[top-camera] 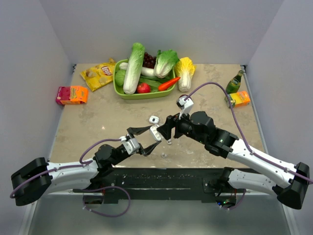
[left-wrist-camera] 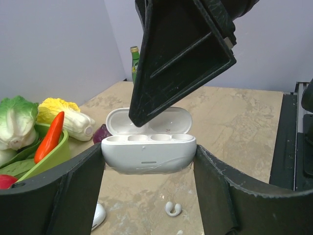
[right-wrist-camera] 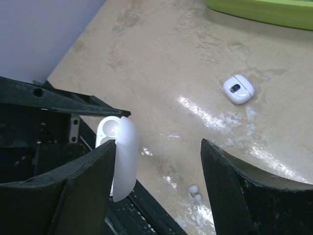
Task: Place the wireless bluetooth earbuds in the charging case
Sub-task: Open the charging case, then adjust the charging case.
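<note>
within the left pincer (left-wrist-camera: pixel 149 156) sits the charging case (left-wrist-camera: pixel 146 147), hinged open.

Feed's bright and even for me, lit from overhead, soft shadows. Right wrist view shows glare streaks on the table (right-wrist-camera: pixel 205 112); close-up stuff goes blurry.

Groceries along the far edge of my counter (top-camera: pixel 98 122)
I see a green tray (top-camera: pixel 119 90) far centre, heaped with cabbage (top-camera: pixel 133 68), lettuce (top-camera: pixel 166 61), dark grapes (top-camera: pixel 149 59) and a red pepper (top-camera: pixel 168 83). A yellow chip bag (top-camera: pixel 99 76) lies just left of it, a pink-and-orange carton (top-camera: pixel 71 94) far left, and a green bottle (top-camera: pixel 234 82) and an orange carton (top-camera: pixel 239 99) far right.
</note>
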